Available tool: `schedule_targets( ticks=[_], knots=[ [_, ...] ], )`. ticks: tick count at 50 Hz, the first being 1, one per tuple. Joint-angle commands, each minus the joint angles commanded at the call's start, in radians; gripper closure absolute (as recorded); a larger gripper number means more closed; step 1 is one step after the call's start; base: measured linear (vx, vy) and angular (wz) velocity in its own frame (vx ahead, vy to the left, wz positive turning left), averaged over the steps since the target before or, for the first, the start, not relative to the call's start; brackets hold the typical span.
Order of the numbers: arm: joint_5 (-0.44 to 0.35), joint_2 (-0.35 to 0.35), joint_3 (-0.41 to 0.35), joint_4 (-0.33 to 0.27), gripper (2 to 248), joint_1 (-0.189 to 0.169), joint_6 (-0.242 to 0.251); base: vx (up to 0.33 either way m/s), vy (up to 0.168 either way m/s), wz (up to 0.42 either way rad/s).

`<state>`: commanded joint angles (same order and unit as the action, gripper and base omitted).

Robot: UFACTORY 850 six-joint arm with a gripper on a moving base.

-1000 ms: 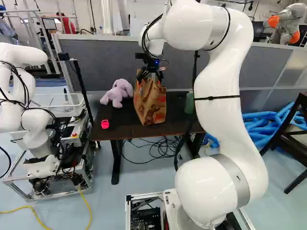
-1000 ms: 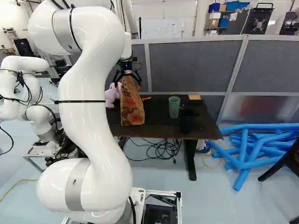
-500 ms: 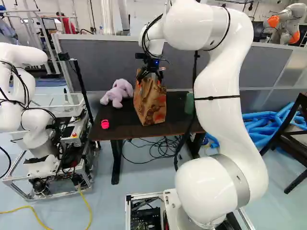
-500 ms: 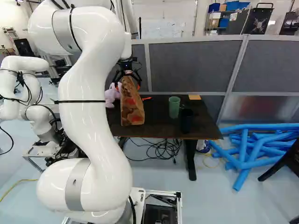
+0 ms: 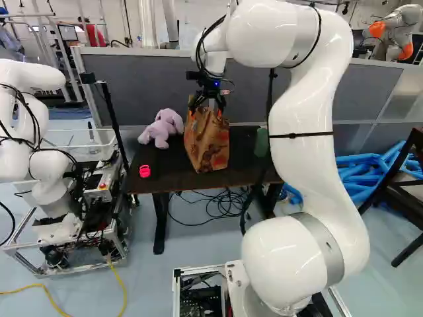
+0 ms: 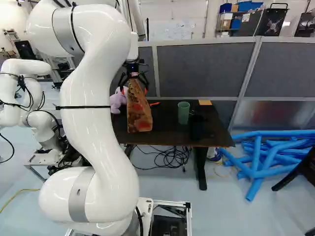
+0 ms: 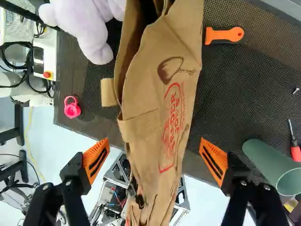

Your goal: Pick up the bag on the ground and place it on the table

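The brown paper bag (image 5: 209, 146) stands upright on the dark table (image 6: 167, 137), left of the middle and close to the front edge, its top reaching up between the fingers of the gripper (image 5: 207, 111). The gripper is open: in the wrist view its orange pads (image 7: 96, 160) stand wide apart, one on each side of the bag, with a gap showing on both sides. Behind and left of the bag, toward the back left corner, sits a purple plush toy (image 5: 162, 128); a pink ring-shaped piece (image 5: 145, 171) lies near the front left corner. An orange-handled tool (image 7: 225, 35) lies right of the bag, toward the back edge. On the right half stand a green cup (image 6: 183, 113) and, just beside it, a dark cup (image 6: 197, 128). Cables (image 6: 172, 156) lie coiled on the floor beneath.
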<state>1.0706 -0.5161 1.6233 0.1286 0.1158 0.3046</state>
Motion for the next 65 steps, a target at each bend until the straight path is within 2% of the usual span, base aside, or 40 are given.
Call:
schedule_targets(
  ticks=[17,65],
  knots=[
    [0.107,0.044,-0.003,-0.015,3,0.000,0.000,0.000,0.000,0.000],
    [0.208,0.164,0.006,-0.017,3,0.000,0.000,0.000,0.000,0.000]
  ],
)
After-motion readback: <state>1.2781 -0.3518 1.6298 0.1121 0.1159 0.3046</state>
